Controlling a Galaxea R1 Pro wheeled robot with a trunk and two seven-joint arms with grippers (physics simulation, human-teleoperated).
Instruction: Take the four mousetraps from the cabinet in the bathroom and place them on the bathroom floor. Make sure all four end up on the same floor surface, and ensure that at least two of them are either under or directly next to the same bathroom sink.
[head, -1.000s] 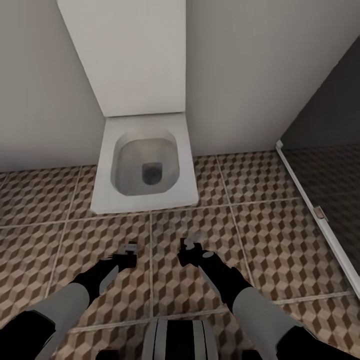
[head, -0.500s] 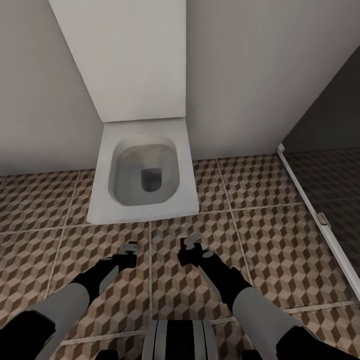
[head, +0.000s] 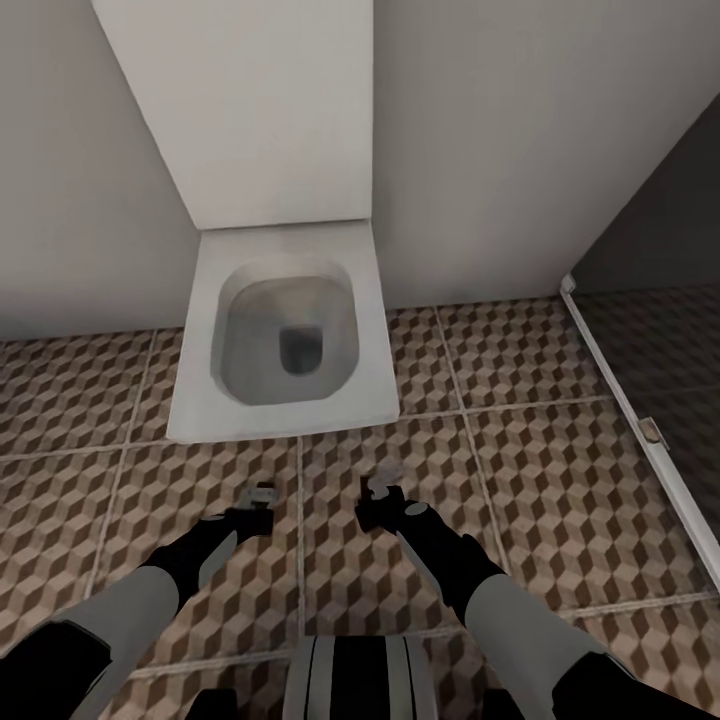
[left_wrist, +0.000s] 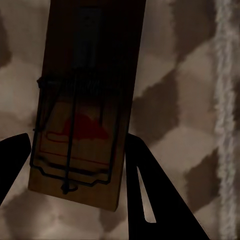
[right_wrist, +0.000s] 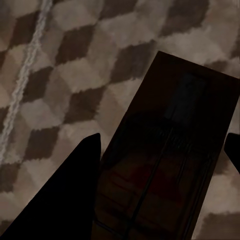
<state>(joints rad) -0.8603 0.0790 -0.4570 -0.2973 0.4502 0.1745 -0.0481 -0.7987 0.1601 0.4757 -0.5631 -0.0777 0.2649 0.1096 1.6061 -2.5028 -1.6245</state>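
Since the earlier frames the whole head view has shifted a little: the toilet (head: 285, 335) sits slightly lower and wider in the picture, so the camera has moved, not the fixture. Both arms keep the same pose over the bathroom floor (head: 120, 400).

Left: the left claw (head: 262, 497) hangs above the tiles just near of the toilet's front edge. In the left wrist view the dark fingers (left_wrist: 150, 200) stand one at each long edge of a mousetrap (left_wrist: 82, 115); clamped on it, wire bar and red spot facing the camera.

Right: the right claw (head: 378, 489) hangs beside the left one, also over tile. In the right wrist view a second mousetrap (right_wrist: 175, 160), in shadow, lies between its fingers (right_wrist: 65, 200); held likewise.

Far right: a glass shower screen (head: 640, 420) on a pale sill.

Handling, judged: light, stiff wooden boards, thin, not slippery. Wire spring parts look delicate and may snap shut; keep the grip on the bare long edges of the board, clear of the wire. Flat shape should rest stably on tile once lowered close before release.

No sink in view here.
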